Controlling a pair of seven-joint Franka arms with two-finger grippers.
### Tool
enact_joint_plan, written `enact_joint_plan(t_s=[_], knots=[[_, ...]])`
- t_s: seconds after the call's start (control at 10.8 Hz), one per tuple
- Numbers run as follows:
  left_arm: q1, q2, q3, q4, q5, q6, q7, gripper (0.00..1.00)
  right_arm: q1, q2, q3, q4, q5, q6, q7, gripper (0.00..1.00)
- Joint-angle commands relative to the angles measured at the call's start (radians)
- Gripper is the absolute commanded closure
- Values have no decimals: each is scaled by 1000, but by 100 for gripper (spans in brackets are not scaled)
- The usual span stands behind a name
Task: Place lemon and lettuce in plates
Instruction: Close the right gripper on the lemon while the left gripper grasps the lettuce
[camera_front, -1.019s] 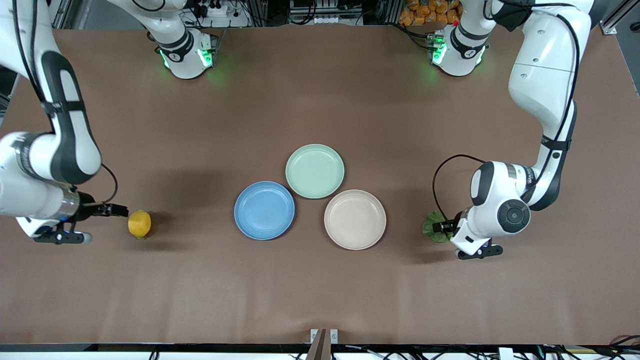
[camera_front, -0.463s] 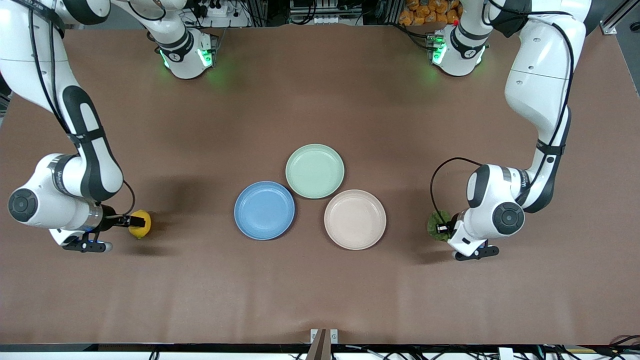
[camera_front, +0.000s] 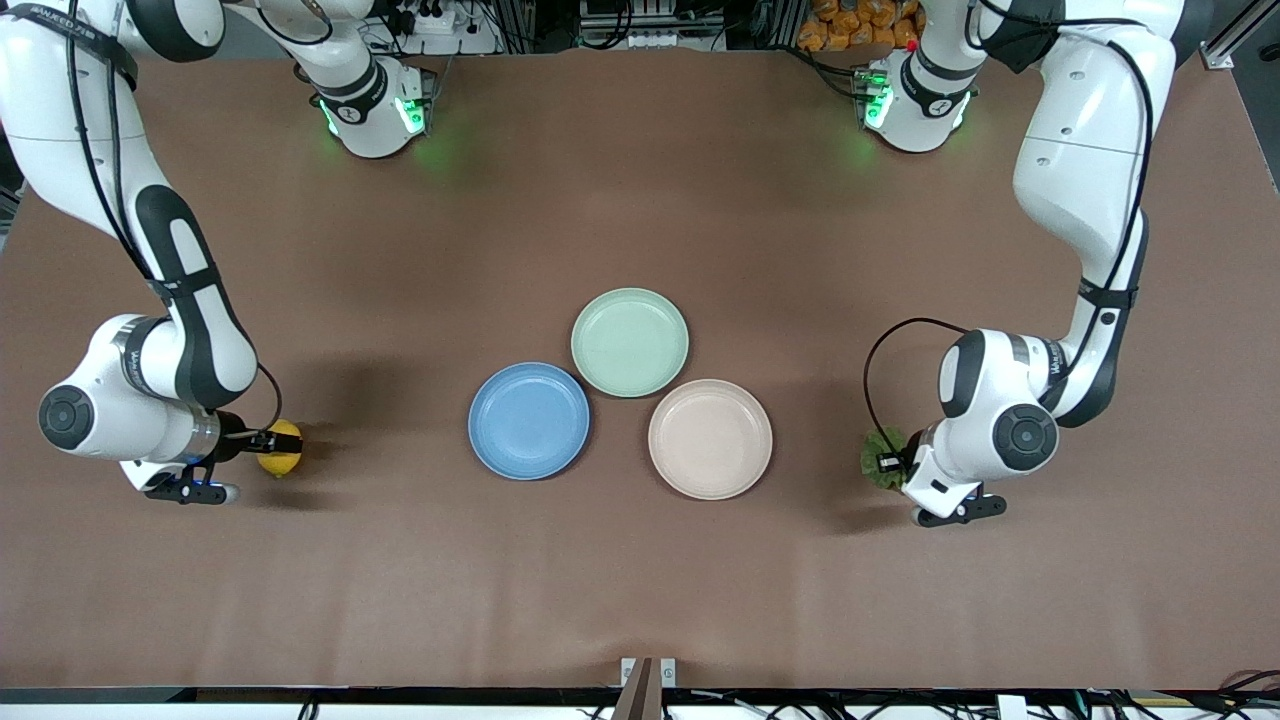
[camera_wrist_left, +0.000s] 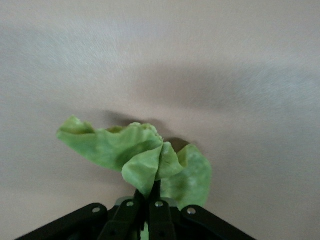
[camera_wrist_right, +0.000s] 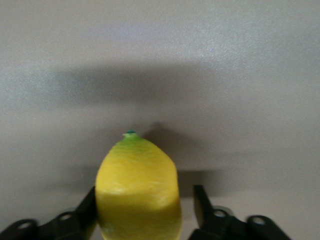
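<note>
The yellow lemon (camera_front: 283, 447) lies on the brown table toward the right arm's end. My right gripper (camera_front: 266, 441) is open and low, with its fingers on either side of the lemon (camera_wrist_right: 137, 182); one finger (camera_wrist_right: 201, 199) stands a little apart from it. My left gripper (camera_front: 889, 463) is shut on the crinkled green lettuce (camera_front: 877, 450) toward the left arm's end, beside the beige plate (camera_front: 665, 408). In the left wrist view the leaf (camera_wrist_left: 115, 147) bunches out from the closed fingertips (camera_wrist_left: 159, 205). The blue plate (camera_front: 484, 392) and the beige plate are both empty.
A pale mint green plate (camera_front: 600, 310), also empty, sits farther from the front camera, close to the other two plates. Open brown table lies between each gripper and the plates.
My right gripper has moved in toward the lemon, and its fingers now flank it. The lettuce looks more bunched at my left gripper, which has shifted only slightly.
</note>
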Motion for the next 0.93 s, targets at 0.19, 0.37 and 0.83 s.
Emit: enact_joint_plan(t_s=[0.19,0.37,0.83], knots=[[-31,-164,4,-9,23,-143,-56,100,-1,2,10,9,22,1,-3,100],[-37,-212,0,-9,16,-166,-57,100,8,-16,13,18,22,-28,3,100],[-118,-261,-2,11,10,-174,-167,100,25,-59,113,42,20,-116,236,100]])
